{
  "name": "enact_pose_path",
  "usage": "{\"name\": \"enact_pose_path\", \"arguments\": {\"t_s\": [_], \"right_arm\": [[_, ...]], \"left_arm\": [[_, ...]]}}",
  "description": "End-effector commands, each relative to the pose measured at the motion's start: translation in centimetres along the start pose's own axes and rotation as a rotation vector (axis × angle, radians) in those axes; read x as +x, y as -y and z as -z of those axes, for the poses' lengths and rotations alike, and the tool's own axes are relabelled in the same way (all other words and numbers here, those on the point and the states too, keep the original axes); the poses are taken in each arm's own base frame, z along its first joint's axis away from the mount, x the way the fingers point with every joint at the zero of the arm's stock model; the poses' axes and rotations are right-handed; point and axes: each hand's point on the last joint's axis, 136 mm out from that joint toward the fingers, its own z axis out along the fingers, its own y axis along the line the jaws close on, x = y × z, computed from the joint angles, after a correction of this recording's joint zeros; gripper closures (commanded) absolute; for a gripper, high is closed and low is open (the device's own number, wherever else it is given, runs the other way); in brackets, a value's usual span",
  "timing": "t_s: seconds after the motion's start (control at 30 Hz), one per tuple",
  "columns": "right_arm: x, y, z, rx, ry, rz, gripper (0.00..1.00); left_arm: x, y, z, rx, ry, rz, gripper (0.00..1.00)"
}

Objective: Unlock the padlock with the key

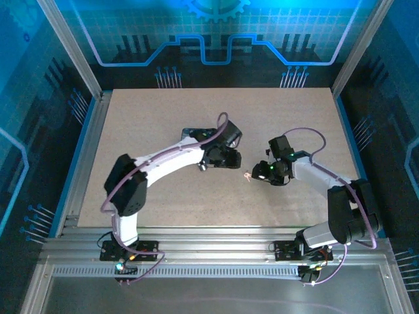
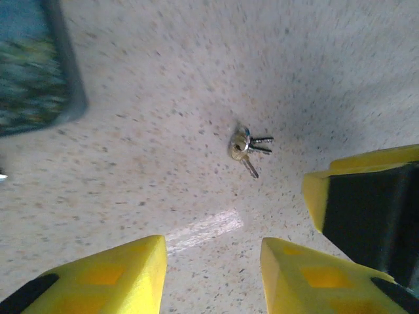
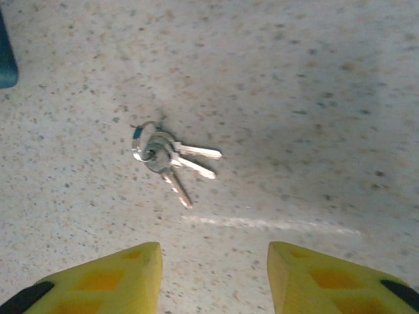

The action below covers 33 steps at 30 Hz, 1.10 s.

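Note:
A bunch of three silver keys (image 3: 169, 157) on a ring lies flat on the speckled table (image 3: 314, 85). The same key bunch (image 2: 244, 147) lies ahead of my left gripper (image 2: 213, 245), which is open with only bare table between its yellow fingers. My right gripper (image 3: 213, 247) is open too and hovers just short of the keys, holding nothing. From above, the keys (image 1: 247, 174) are a small glint between the left gripper (image 1: 226, 160) and the right gripper (image 1: 262, 171). The padlock is partly in view beside the left gripper.
A dark blue swirl-painted box (image 2: 36, 65) sits at the upper left of the left wrist view, and its corner (image 3: 5, 62) shows at the right wrist view's left edge. A yellow finger of the right gripper (image 2: 366, 196) reaches into the left wrist view. A metal frame edges the table (image 1: 163, 209).

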Motion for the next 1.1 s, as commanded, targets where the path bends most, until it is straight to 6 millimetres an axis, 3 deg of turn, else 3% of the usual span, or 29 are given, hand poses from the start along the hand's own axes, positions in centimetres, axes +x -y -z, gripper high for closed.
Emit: {"name": "enact_pose_path", "arguments": {"t_s": [0.0, 0.23, 0.4, 0.87, 1.07], "right_arm": [[-0.8, -1.8, -0.7, -0.045, -0.010, 0.006, 0.56], [-1.5, -4.0, -2.4, 0.044, -0.045, 0.141, 0.56], [-1.8, -3.7, -3.3, 0.165, -0.057, 0.206, 0.59], [-1.7, -1.8, -5.4, 0.318, -0.115, 0.270, 0.65], [-1.7, -1.4, -4.9, 0.340, -0.102, 0.251, 0.66]], "left_arm": [[1.1, -2.3, 0.6, -0.009, -0.014, 0.014, 0.57], [2.7, -6.6, 1.2, -0.061, -0.002, 0.085, 0.58], [3.4, -8.5, 1.7, -0.078, 0.013, 0.126, 0.58], [3.4, -10.7, 3.4, -0.115, 0.053, 0.148, 0.58], [3.2, -11.8, 3.6, -0.131, 0.064, 0.170, 0.58]]}}
